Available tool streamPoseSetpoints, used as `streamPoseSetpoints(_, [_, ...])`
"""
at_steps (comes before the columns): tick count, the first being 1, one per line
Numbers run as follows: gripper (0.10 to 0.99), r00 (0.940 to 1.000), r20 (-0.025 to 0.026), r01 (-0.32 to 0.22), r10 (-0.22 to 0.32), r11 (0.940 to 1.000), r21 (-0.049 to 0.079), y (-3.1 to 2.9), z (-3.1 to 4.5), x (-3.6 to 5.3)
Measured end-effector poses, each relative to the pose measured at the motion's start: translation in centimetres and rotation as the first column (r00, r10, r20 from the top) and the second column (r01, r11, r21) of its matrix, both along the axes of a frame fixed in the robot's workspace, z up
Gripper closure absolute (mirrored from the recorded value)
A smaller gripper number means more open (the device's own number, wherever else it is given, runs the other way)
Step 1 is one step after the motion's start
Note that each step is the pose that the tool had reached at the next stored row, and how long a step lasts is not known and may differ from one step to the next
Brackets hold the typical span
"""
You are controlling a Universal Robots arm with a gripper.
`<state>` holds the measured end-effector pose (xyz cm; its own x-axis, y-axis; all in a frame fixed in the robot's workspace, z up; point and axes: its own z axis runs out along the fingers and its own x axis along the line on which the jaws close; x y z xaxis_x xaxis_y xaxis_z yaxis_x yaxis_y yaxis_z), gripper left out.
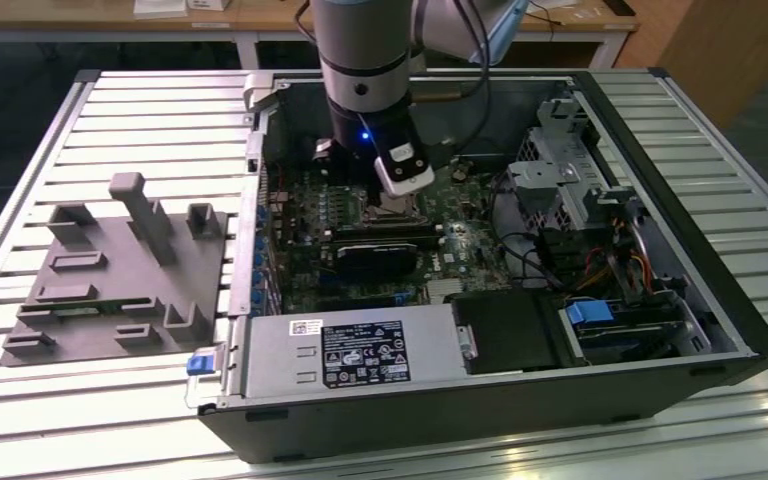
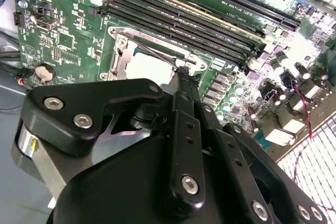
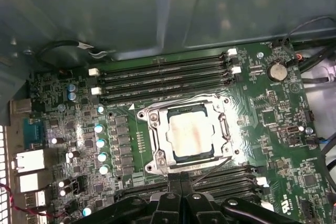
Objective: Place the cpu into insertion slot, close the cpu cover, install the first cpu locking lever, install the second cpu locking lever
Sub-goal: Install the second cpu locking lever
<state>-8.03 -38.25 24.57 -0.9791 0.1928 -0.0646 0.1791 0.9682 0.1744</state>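
Note:
The cpu, a dull silver square, lies in the insertion slot on the green motherboard. The silvery cpu cover is down over it, and the chip shows through its window. In the second wrist view the cpu glares white inside the cover. My gripper is shut, its black fingertips at the socket's edge. A thin wire locking lever slants from the socket's corner to the tips and seems to touch them; it shows as the lever in the second wrist view too.
Long black memory slots run along both sides of the socket. A coin battery sits near it. The case walls close in around the arm. A power supply, drive cage and cables fill the case. A grey fixture lies outside.

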Motion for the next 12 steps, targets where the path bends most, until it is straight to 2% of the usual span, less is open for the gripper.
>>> streamPoseSetpoints(12, [0.984,1.0000,-0.0025,0.000,0.000,1.0000,0.007,-0.23,-0.79,-0.01])
